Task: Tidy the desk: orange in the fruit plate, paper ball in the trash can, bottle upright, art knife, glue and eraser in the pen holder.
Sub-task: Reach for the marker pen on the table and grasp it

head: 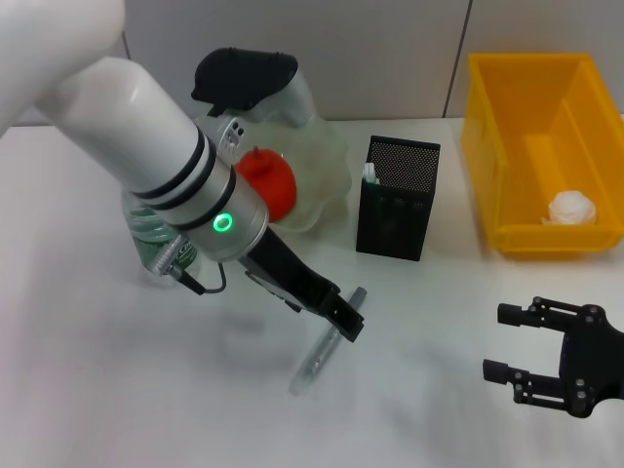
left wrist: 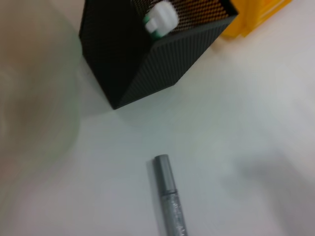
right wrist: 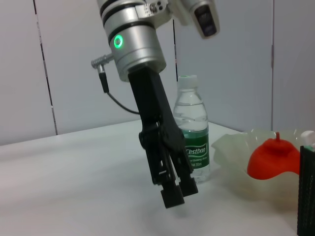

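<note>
Jaws of left gripper (head: 347, 322) open above grey art knife (head: 324, 343), knife lying on table (head: 117, 390) in front of pen holder (head: 395, 200); white-capped item sticks out of holder. Right gripper (head: 509, 368) fingers spread, empty, low at near right. Orange (head: 269, 181) in fruit plate (head: 327, 185). Paper ball (head: 571, 208) in trash can (head: 507, 127). Bottle (right wrist: 192, 128) upright behind left arm.
</note>
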Controlling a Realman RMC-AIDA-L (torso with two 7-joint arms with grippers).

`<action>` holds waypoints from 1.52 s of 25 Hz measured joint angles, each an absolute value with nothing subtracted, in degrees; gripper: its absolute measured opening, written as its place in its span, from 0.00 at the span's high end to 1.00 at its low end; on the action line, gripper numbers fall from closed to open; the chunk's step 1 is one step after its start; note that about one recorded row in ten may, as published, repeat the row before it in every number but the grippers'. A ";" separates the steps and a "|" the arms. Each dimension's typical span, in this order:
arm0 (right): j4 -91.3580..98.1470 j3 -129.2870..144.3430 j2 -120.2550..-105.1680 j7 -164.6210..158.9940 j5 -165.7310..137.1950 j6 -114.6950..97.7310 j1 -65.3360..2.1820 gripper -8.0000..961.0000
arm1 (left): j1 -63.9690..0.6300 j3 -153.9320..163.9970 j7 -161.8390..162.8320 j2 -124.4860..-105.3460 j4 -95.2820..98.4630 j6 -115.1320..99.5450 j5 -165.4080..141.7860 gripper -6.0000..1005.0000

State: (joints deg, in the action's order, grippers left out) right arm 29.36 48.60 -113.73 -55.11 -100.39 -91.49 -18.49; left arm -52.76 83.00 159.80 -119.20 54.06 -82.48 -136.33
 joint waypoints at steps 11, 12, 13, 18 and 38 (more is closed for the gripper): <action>29.45 48.52 -113.68 -55.10 -101.51 -90.69 -18.78 0.26 | -51.26 87.10 159.53 -119.17 53.04 -78.43 -135.84 0.26; 29.45 48.52 -113.71 -55.10 -101.52 -90.68 -18.78 0.26 | -51.20 87.38 159.42 -119.18 53.01 -78.33 -135.79 0.27; 29.45 48.51 -113.72 -55.03 -101.53 -90.67 -18.79 0.26 | -51.16 87.61 159.31 -119.18 53.00 -78.24 -135.75 0.27; 29.44 48.53 -113.73 -54.78 -101.60 -90.67 -18.81 0.26 | -50.83 89.51 158.44 -119.18 52.49 -77.02 -135.03 0.28; 29.54 48.51 -113.82 -54.66 -102.40 -90.70 -18.81 0.26 | -49.04 94.98 158.20 -119.18 52.28 -73.38 -133.40 0.38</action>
